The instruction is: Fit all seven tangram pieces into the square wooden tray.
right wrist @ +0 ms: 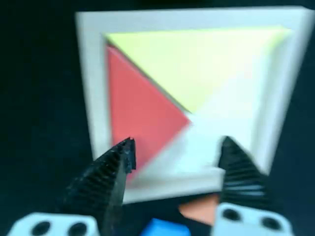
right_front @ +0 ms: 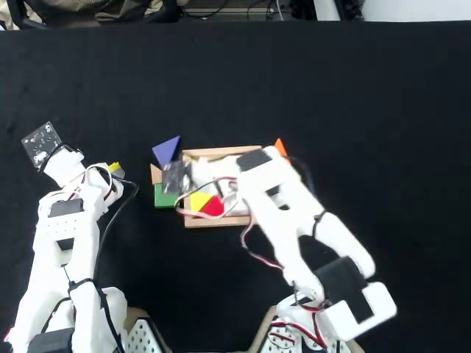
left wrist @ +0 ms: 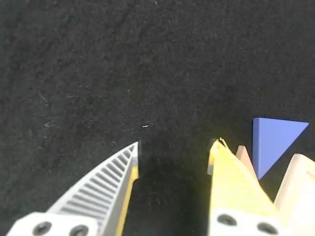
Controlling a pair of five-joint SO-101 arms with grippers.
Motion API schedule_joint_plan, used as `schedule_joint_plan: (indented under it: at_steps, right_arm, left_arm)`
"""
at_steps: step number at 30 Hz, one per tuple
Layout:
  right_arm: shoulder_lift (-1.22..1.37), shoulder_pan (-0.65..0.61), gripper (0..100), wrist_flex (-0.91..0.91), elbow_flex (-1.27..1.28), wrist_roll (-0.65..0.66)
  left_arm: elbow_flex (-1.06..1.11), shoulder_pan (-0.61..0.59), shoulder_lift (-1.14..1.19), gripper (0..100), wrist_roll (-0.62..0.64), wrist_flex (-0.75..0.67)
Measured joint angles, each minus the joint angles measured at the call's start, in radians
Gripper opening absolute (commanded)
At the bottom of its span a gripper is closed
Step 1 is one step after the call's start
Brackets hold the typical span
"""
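Note:
The square wooden tray (right_front: 221, 220) lies mid-table and holds a yellow triangle (right wrist: 197, 64) and a red triangle (right wrist: 138, 108); these also show as yellow (right_front: 199, 200) and red (right_front: 214, 209) from above. My right gripper (right wrist: 174, 147) hovers open above the tray, nothing between its fingers; overhead it is the dark tip (right_front: 176, 178). An orange piece (right wrist: 199, 209) and a blue piece (right wrist: 165, 228) lie just outside the tray's edge. My left gripper (left wrist: 174, 152) is open over bare cloth, left of a blue triangle (left wrist: 273, 140). Overhead, this gripper (right_front: 114, 169) sits left of the tray.
A blue triangle (right_front: 168, 149), a tan piece (right_front: 156, 174) and a green piece (right_front: 165, 197) lie by the tray's left side. An orange piece (right_front: 280, 145) pokes out by its far right corner. The right arm covers much of the tray. Black cloth spreads all around.

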Motion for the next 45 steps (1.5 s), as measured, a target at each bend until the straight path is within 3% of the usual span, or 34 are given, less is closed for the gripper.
schedule_joint_plan:
  at_steps: [3, 7, 13, 33, 37, 40, 45]
  right_arm:
    - [-0.023, 0.034, 6.9, -0.044, -0.025, -0.066]
    - [-0.008, 0.068, 0.8, -0.153, -0.009, -0.135]
    - [0.112, 0.092, 1.1, -0.241, 0.002, -0.146]
    - [0.169, 0.063, 1.1, -0.249, 0.002, -0.146]
    - [0.098, 0.112, 1.1, -0.249, 0.002, -0.155]
    - [0.006, 0.190, 1.1, -0.252, 0.002, -0.235]
    - [-0.025, 0.281, 1.1, -0.328, 0.002, -0.494]
  left_arm:
    - [0.000, 0.000, 0.000, 23, 0.000, 0.000]
    - [0.000, 0.000, 0.000, 23, 0.000, 0.000]
    - [0.000, 0.003, 0.000, 23, 0.000, 0.000]
    - [0.000, 0.003, 0.000, 23, 0.000, 0.000]
    - [0.000, 0.003, 0.000, 23, 0.000, 0.000]
    - [0.000, 0.003, 0.000, 23, 0.000, 0.000]
    - [0.000, 0.003, 0.000, 23, 0.000, 0.000]
